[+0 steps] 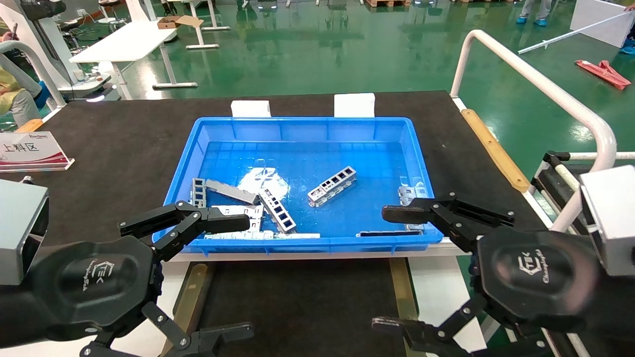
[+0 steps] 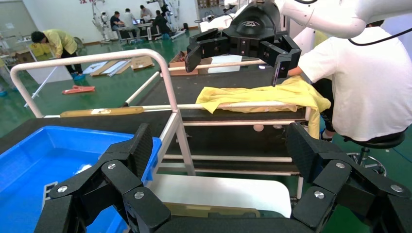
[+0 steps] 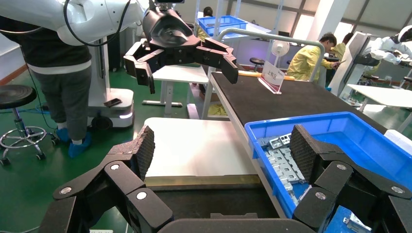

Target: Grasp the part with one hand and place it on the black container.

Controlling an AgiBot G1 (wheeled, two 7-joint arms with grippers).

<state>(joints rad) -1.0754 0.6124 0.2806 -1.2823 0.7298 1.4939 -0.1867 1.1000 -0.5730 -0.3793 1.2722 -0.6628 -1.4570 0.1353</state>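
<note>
Several silver-grey parts lie in the blue bin. One ladder-like part lies alone at the bin's middle, and another lies in the pile at the near left. The black container, with brass strips along its sides, lies in front of the bin between my two hands. My left gripper is open and empty over the container's left side. My right gripper is open and empty over its right side. Both show open in their wrist views.
A flat grey strip lies in the pile. The bin rests on a larger black felt surface with a sign at the left. A white rail runs along the right. People stand beyond it.
</note>
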